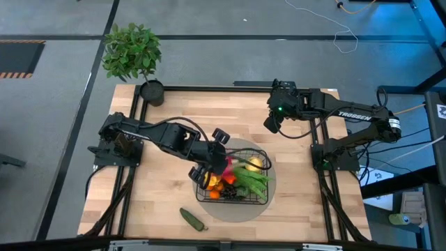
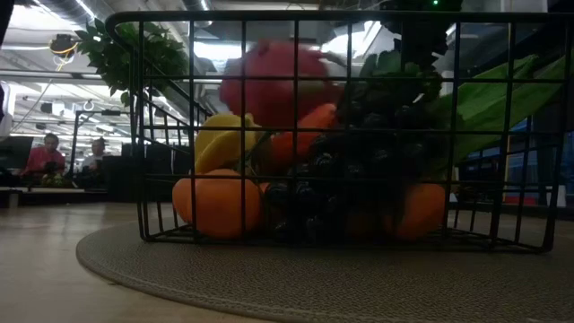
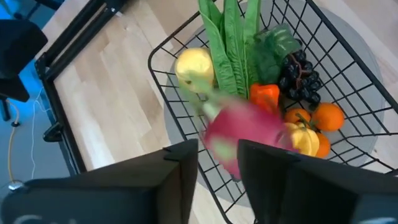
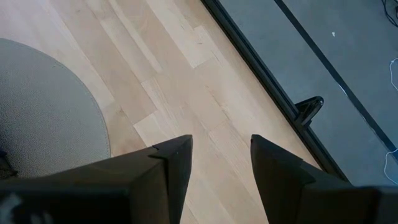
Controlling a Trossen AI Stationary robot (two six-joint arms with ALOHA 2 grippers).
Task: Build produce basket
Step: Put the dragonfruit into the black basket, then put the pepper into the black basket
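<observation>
Left end effector (image 1: 211,155), fingers parted and empty, drops pink dragon fruit (image 3: 245,134) into the basket (image 1: 263,197); cucumber (image 1: 192,219), lower-left, seems next.

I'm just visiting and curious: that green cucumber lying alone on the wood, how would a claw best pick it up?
Probably from straight above, pinching the cucumber across its narrow middle. It lies flat and slanted on the table, so the fingers should close across its length.
</observation>
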